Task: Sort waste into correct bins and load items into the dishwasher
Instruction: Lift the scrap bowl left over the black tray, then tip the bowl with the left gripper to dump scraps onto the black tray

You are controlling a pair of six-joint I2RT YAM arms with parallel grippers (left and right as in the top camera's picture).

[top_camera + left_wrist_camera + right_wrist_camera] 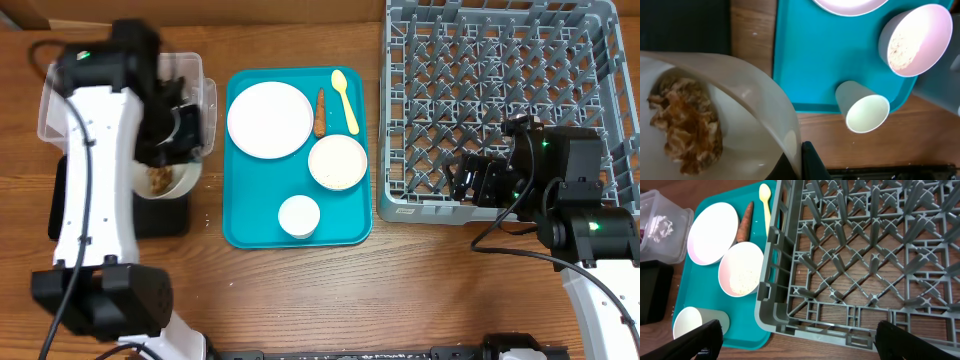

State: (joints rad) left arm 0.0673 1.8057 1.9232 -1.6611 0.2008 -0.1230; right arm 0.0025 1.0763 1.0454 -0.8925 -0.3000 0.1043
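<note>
Four items (plate (268, 118), rice bowl (338, 162), cup (298, 216), spoon (345, 95)) sit on the teal tray (245, 215) beside the carrot (321, 112); the rack (500, 100) holds nothing. The left gripper (182, 140) is clamped on a bowl of scraps (165, 180) above the black bin (160, 218); the right gripper (472, 182) hangs wide open by the rack.

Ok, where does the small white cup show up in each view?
Overhead: small white cup at the lower edge of the teal tray, below the rice-flecked white bowl.
Left wrist: cup right of centre, near the tray's lower edge.
Right wrist: cup in the bottom-left corner, on the tray.
Shared landmark: the teal tray.
</note>
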